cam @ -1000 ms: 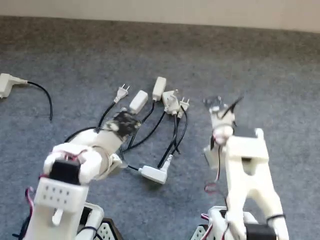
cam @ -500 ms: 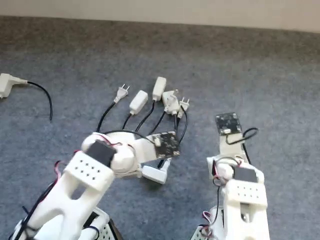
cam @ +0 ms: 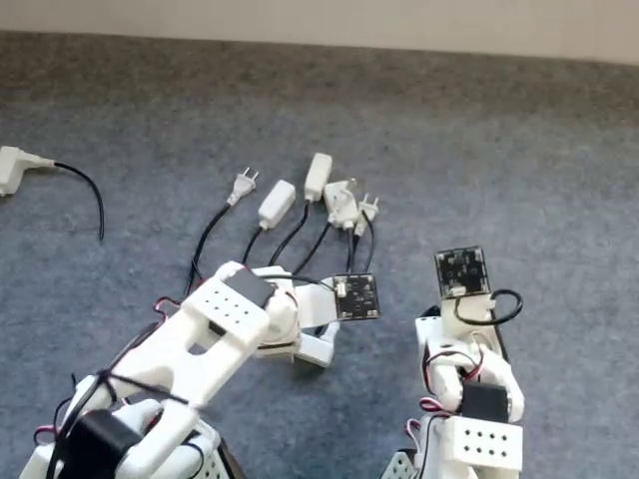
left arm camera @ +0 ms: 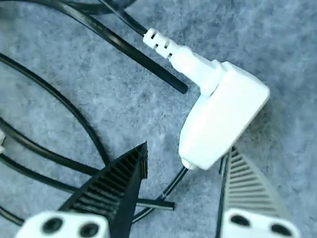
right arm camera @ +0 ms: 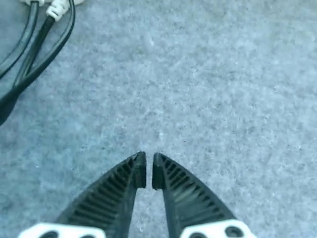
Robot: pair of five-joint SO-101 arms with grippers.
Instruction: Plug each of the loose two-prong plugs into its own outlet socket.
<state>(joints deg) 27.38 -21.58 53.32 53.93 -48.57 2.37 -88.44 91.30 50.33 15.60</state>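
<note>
1. Two claws show: the left claw point(left arm camera: 185, 157) gapes wide, one end of a white socket block point(left arm camera: 223, 119) lying between its fingers, ungripped.
2. Right claw point(right arm camera: 148, 171) is closed on nothing, over the grey carpet point(right arm camera: 223, 74).
3. Seen from above, a loose two-prong plug point(cam: 243, 183) and a white socket point(cam: 277, 202) lie around eleven o'clock from that block.

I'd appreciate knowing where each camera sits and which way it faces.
High view: fixed above, looking down on left arm, right arm and plug cluster.
Left wrist view: on that arm, looking past the open left gripper at the white block.
Right wrist view: on that arm, looking past the shut right gripper at carpet and cables.
Shared: high and left wrist views show the white block.
</note>
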